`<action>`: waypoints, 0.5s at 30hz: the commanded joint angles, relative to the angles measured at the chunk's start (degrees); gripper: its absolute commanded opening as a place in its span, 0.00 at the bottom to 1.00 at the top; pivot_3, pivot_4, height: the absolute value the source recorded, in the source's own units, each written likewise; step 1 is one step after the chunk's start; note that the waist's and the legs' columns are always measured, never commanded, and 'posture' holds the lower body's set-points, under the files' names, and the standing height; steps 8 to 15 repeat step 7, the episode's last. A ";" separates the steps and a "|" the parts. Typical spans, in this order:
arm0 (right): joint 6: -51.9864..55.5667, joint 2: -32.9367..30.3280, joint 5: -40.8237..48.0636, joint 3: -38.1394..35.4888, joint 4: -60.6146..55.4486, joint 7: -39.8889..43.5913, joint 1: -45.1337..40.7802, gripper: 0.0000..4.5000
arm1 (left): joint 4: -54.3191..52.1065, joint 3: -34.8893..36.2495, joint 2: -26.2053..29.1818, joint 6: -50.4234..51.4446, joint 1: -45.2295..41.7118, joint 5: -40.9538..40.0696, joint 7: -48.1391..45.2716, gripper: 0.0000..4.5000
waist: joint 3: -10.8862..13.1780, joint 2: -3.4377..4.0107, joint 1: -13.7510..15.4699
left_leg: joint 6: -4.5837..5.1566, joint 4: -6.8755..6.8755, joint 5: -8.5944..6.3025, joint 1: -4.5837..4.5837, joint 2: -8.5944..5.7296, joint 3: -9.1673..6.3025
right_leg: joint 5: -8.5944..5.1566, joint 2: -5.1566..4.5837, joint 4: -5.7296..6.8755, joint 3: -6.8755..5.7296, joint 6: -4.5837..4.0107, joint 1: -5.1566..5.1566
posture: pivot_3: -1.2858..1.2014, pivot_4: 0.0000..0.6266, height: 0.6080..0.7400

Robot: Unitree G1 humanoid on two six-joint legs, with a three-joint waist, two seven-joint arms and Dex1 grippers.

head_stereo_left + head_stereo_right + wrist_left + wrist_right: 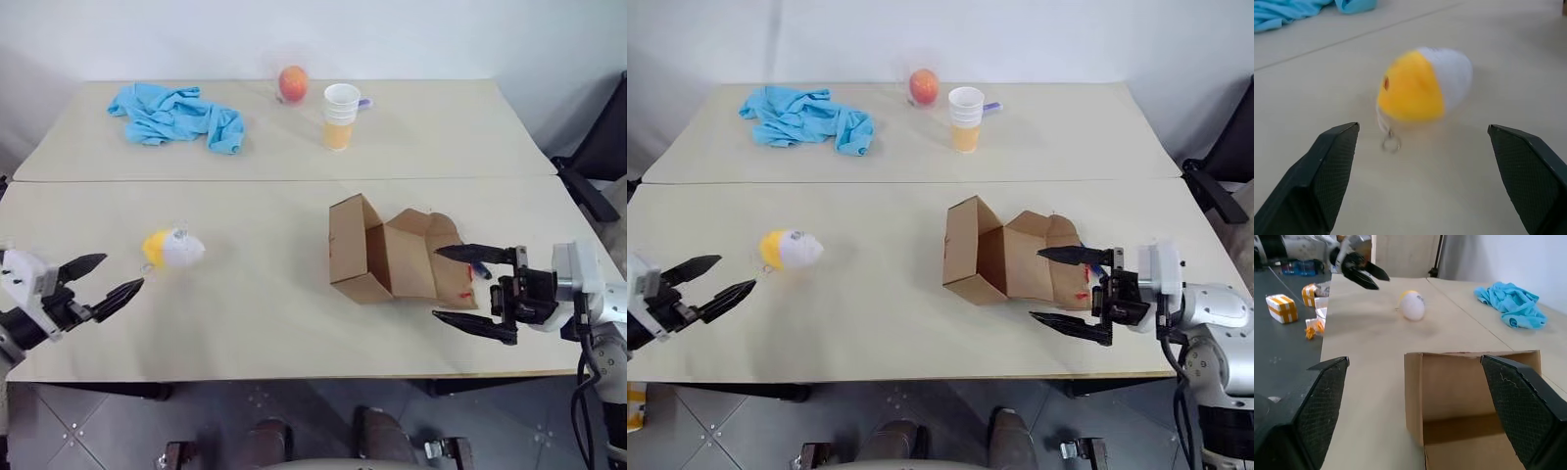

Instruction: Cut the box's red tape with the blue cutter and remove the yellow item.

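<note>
The small rounded yellow-and-white plush item lies free on the pale bench, just right of the wide-spread, empty left hand. The right hand, also wide and empty, is at the opened brown cardboard box, well apart from the item.

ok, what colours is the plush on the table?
Yellow item: half yellow, half white, with a small metal ring; clearest in the left wrist view.
</note>
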 commanded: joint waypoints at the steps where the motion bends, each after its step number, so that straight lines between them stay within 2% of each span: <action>1: -1.17 -2.17 0.51 -3.28 -1.50 2.75 3.01 1.00 | -5.69 5.22 -1.04 -1.08 8.09 -2.12 -2.72 0.99 | 0.00 0.00 0.01 | 0.00 0.00 -0.01 -0.02 0.03 0.00 | 0.00 0.01 -0.03 0.00 0.00 0.00 | 0.52 0.24 1.00; 4: -2.86 -2.75 -0.30 -4.29 -0.75 4.32 5.58 1.00 | -5.73 6.33 -2.08 -2.81 12.89 -0.89 -2.67 0.99 | 0.03 0.05 0.09 | 0.03 -0.04 -0.04 0.00 0.04 0.03 | 0.00 0.00 -0.15 0.00 0.00 0.04 | 0.52 0.24 1.00; 15: -5.41 -1.71 -1.59 -4.47 0.67 3.64 6.36 1.00 | -3.93 6.94 -3.26 -5.17 12.67 -1.16 -1.66 0.99 | 0.03 0.05 0.53 | 0.03 -0.01 -0.04 0.05 0.06 0.05 | 0.00 0.01 -0.29 -0.01 0.00 0.08 | 0.52 0.24 1.00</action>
